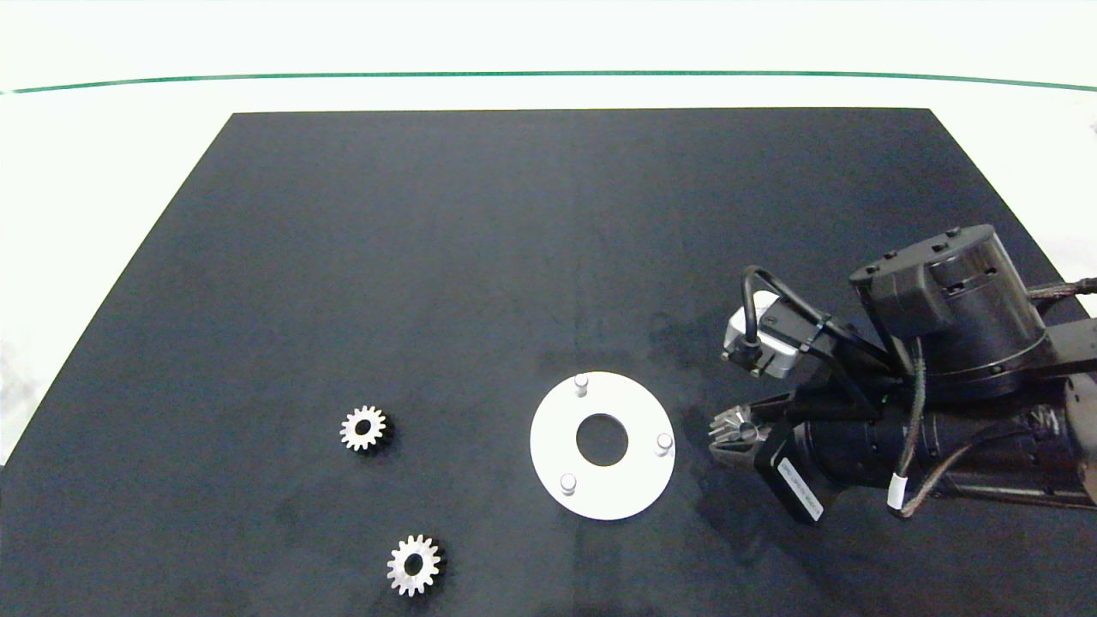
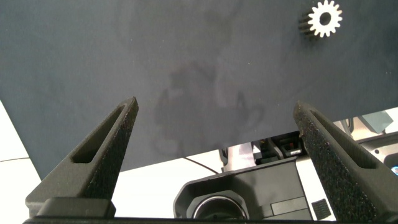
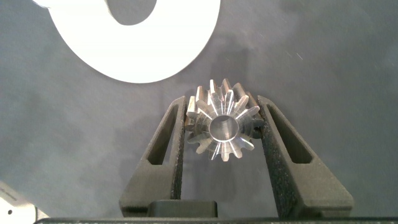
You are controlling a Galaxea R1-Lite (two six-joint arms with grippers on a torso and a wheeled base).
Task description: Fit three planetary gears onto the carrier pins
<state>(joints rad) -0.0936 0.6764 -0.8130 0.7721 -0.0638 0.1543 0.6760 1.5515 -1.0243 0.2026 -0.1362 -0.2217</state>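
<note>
Gripping one planetary gear (image 3: 221, 127) by its toothed rim, the right gripper (image 1: 728, 437) hung just off the 3 o'clock edge of the white carrier disc (image 1: 630, 488), its two grey fingers closed on opposite sides of the gear. The gear was held tilted, its bore facing sideways toward the wrist rather than straight down. All three carrier pins stood bare: one at 12 o'clock (image 1: 581, 383), one at 3 o'clock (image 1: 664, 442) and one at 7 o'clock (image 1: 567, 482) on the disc. Two more gears lay flat on the black mat (image 1: 480, 257), one at 9 o'clock of the disc (image 1: 363, 428) and one at 8 o'clock (image 1: 414, 565), both well apart from it. The left gripper (image 2: 217, 155) hovered with its fingers spread wide and holding nothing, above bare mat with a loose gear (image 2: 324, 18) in its view.

Risks, as judged from this arrangement: the fingers bore on tooth tips only, so the gear could pivot or slip out during transfer. If the gear were not levelled first, the bore would meet the pin at an angle and jam or ride off. The disc appeared to lie loose on the mat; a sideways push against the nearest pin could slide it and spoil alignment. A dropped gear could roll away.
</note>
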